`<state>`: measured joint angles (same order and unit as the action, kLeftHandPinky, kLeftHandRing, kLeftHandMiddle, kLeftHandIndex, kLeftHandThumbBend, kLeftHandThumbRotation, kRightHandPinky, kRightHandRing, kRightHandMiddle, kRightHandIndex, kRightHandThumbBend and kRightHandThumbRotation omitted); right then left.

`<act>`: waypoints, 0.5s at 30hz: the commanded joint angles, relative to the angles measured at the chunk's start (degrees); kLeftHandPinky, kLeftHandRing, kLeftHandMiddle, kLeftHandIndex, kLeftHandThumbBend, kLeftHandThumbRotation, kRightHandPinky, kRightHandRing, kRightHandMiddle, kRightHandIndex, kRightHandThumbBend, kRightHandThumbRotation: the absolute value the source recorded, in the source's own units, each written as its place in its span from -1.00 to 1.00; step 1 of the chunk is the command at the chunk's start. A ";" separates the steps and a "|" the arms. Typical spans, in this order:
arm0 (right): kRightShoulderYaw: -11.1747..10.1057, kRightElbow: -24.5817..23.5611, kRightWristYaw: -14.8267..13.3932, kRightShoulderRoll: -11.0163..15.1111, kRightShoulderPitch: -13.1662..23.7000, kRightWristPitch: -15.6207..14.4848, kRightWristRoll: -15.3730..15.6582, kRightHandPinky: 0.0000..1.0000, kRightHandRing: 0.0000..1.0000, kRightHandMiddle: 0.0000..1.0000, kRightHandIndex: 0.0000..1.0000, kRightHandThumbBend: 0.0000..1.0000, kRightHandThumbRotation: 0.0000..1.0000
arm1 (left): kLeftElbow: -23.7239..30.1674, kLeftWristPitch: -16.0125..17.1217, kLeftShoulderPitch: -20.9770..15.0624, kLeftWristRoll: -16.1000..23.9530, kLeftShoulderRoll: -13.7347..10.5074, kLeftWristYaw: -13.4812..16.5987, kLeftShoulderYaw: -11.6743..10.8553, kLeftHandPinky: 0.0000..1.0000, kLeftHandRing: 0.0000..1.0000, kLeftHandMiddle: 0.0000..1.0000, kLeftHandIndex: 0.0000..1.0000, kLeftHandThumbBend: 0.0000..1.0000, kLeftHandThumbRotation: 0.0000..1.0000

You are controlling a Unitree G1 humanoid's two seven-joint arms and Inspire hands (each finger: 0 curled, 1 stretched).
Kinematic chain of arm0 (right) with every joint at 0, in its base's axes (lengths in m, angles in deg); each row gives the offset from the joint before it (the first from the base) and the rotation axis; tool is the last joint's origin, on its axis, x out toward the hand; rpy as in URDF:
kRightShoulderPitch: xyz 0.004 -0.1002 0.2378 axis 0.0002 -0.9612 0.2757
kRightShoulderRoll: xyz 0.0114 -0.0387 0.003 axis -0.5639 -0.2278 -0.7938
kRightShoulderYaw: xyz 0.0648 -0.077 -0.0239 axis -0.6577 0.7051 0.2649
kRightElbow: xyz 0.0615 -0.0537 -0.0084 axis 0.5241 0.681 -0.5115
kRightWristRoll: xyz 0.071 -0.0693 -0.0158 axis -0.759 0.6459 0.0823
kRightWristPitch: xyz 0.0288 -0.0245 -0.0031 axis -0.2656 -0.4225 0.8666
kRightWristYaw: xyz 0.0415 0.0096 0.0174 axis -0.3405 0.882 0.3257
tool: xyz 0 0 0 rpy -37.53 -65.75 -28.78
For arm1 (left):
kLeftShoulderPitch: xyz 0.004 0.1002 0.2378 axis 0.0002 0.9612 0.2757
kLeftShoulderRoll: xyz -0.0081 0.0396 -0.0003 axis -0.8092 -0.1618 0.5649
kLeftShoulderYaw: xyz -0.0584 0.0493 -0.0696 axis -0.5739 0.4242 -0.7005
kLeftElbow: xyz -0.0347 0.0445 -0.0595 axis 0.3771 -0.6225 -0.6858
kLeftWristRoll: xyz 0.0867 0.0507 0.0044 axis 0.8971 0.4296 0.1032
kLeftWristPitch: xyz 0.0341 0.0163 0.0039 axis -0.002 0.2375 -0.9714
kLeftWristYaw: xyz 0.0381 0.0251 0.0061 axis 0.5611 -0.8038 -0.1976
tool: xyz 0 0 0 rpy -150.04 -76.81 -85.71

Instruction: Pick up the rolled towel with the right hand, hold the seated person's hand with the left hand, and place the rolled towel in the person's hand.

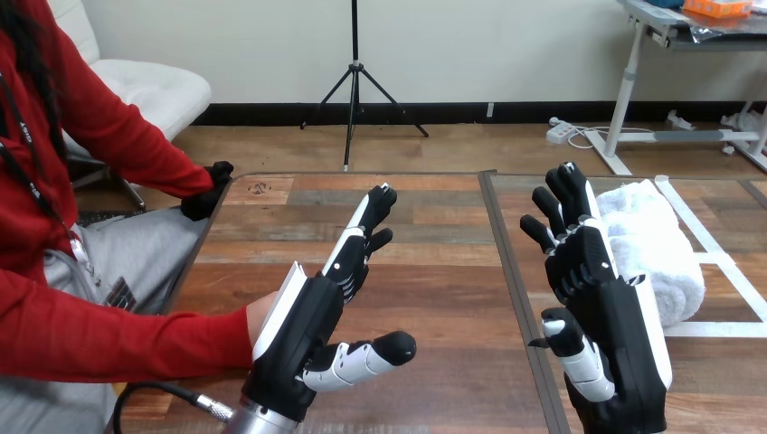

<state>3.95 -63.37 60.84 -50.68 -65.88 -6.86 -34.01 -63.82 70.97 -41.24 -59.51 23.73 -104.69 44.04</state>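
A: Which step is in hand, in your opinion?

B: I judge it is the first one, the pick-up. The right hand (pixel 606 316) is spread, its fingers straight and apart, and it holds nothing. The rolled towel (pixel 660 244) lies on the table (pixel 434 271) at the outer side of this hand, partly behind its fingers. I cannot tell if they touch.

A: And the left hand?

B: The left hand (pixel 303 334) is open too, with the fingers straight and pointing forward and the thumb out to the inner side. The person's hand (pixel 262 316) is at its outer side, mostly hidden behind the palm. No finger is curled round it, so I would not call it held.

A: What does the next move ask for?

B: I think the right hand must go sideways over the towel and close around the roll. The roll looks soft and thick, so it probably needs a wide grasp.

A: Is something in the way?

B: Not much. Between the two hands there is only bare table with a seam (pixel 516 271). Beyond the right hand, around the towel, white tape lines (pixel 724 330) lie flat on the table and block nothing.
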 commanded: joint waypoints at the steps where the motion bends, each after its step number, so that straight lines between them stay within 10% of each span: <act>1: -0.30 -2.30 -0.08 0.08 1.86 0.41 -0.26 0.86 0.97 1.00 1.00 1.00 0.62 | 2.05 -0.12 -2.96 -0.74 0.18 -0.11 -0.53 0.94 1.00 1.00 1.00 1.00 0.51; 15: -0.28 -3.11 -0.98 -0.48 0.81 0.69 0.83 0.83 0.94 1.00 1.00 1.00 0.56 | 1.81 0.47 -3.17 -0.26 0.43 -0.03 -0.51 0.92 1.00 1.00 1.00 1.00 0.52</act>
<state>3.97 -63.67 60.39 -50.77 -66.70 -6.97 -33.60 -63.65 70.70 -41.24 -59.49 23.82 -104.92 44.10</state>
